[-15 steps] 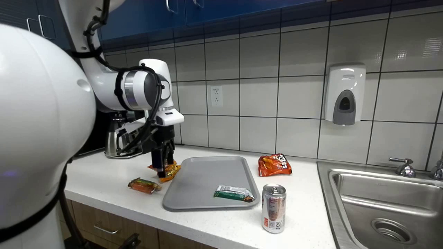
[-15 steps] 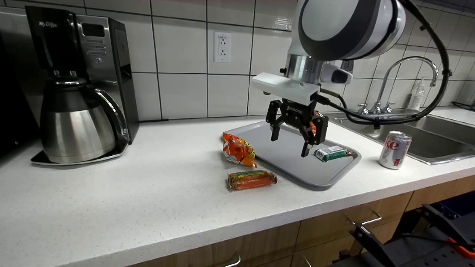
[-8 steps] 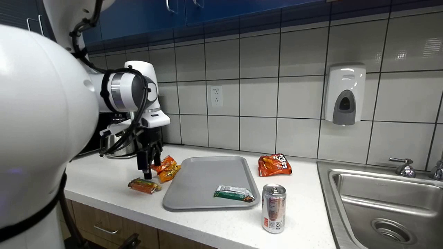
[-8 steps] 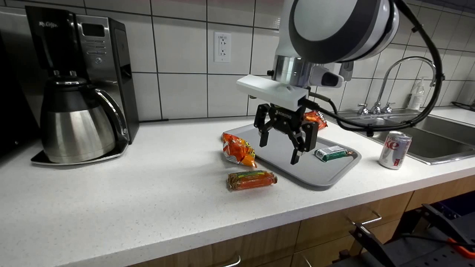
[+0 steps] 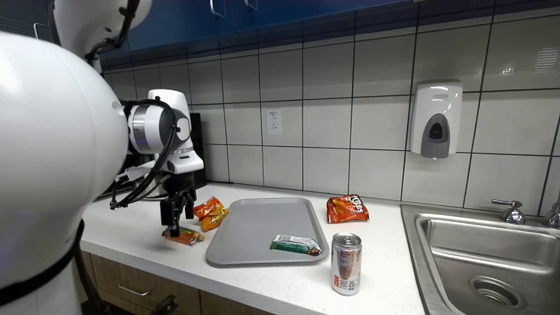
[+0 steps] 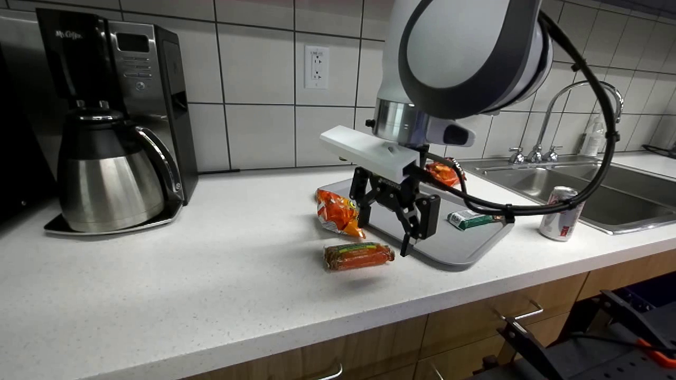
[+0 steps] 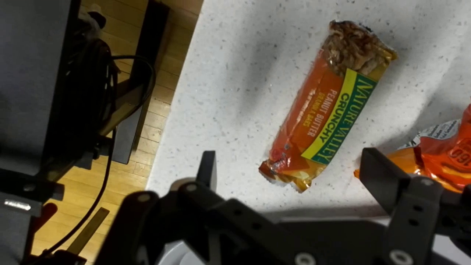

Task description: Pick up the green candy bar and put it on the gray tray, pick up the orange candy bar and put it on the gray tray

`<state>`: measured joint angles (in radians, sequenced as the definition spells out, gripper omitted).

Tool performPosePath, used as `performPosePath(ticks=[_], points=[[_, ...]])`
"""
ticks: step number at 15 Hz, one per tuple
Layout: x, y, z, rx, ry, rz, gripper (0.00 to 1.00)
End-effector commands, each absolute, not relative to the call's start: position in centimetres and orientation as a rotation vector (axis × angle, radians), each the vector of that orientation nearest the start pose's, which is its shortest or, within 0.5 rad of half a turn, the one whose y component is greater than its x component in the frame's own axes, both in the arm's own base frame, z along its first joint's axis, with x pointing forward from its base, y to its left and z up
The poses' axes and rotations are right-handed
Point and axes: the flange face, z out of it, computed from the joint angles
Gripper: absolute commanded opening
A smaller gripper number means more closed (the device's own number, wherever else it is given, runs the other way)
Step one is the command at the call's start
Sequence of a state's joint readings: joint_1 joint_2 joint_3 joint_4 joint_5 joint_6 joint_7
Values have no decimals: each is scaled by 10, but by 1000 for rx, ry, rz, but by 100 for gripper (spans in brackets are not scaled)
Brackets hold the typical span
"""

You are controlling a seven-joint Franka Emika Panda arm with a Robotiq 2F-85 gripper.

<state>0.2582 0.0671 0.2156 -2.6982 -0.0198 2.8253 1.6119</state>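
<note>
The orange candy bar, in an orange wrapper with a green and yellow label, lies on the counter beside the tray in both exterior views (image 5: 189,237) (image 6: 359,256) and in the wrist view (image 7: 312,117). The green candy bar lies on the gray tray in both exterior views (image 5: 295,246) (image 6: 469,218); it is out of the wrist view. The gray tray (image 5: 262,218) also shows in an exterior view (image 6: 443,245). My gripper (image 5: 181,225) (image 6: 384,239) is open and empty, low above the counter by the orange bar. In the wrist view its fingers (image 7: 289,151) stand apart, the bar's near end between and ahead of them.
An orange snack bag (image 5: 212,214) (image 6: 339,214) lies close to the orange bar and near one finger in the wrist view (image 7: 449,147). A red chip bag (image 5: 348,209), a soda can (image 5: 346,264) and a sink (image 5: 409,245) are past the tray. A coffee maker (image 6: 174,121) stands on the counter.
My open gripper has moved away from over the tray's edge and down, to beside the orange bar. The candy bars, tray and bags have not moved.
</note>
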Motion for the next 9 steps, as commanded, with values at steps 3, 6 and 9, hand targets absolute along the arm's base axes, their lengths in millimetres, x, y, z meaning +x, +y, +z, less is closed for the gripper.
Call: performPosePath(ticks=[3, 6, 9], points=[[373, 214, 200, -2542, 1747, -6, 100], [377, 222, 194, -2521, 1778, 0, 100], [383, 228, 189, -2497, 1810, 4, 100]])
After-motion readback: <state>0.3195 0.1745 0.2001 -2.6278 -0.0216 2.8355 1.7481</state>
